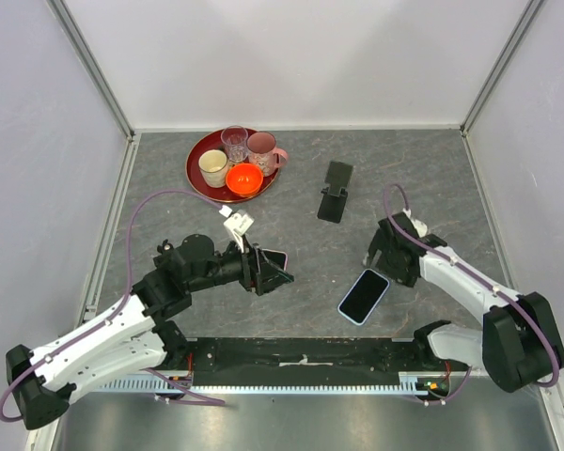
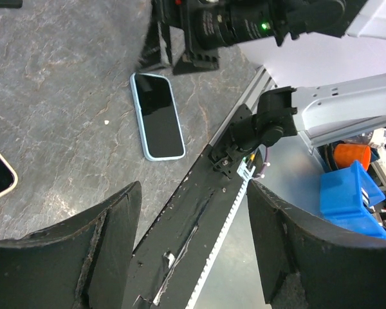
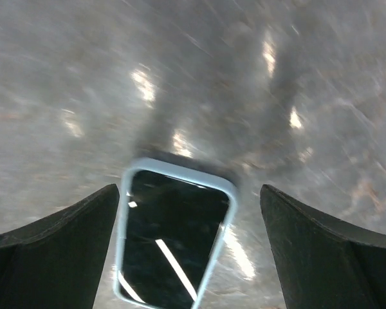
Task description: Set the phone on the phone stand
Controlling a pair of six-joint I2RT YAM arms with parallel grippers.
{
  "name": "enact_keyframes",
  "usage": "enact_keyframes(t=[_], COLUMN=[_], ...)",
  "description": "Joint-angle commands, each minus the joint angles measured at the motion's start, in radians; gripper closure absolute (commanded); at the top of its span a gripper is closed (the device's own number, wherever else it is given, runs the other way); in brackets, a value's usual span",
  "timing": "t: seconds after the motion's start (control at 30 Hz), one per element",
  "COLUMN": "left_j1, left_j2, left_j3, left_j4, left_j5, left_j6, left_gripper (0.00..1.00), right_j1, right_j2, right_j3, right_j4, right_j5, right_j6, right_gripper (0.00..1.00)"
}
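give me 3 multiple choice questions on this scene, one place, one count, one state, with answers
1. Where is the blue-cased phone? a) on the phone stand b) flat on the table c) against the back wall
2. How many vessels sit on the red tray? a) two b) six c) four
3. The right end effector is a) open over the phone b) shut on the phone c) shut on a cup
Answers: 1 b, it lies screen up on the table, the stand bare; 2 c, cream cup, glass, pink mug, orange bowl; 3 a, its fingers stand wide apart, either side of the phone.
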Motion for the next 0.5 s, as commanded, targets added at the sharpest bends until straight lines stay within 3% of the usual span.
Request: enact_keyframes(t=[0.0, 0.47], left_j1=[0.001, 0.001], left_j2=[0.046, -0.001], left_j3=[0.053, 0.015], left_j4=[0.033, 0.044], left_j5=[0.0, -0.006], left_j6=[0.015, -0.023], left_gripper=[0.27, 0.27], right_j1=[0.021, 0.109], right_j2=[-0.076, 0.031], right_j3=[-0.076, -0.12], right_j4=[-0.105, 0.104], right_j5=[0.049, -0.058], right_j6=[0.101, 0.245], right_gripper=[0.02, 0.02])
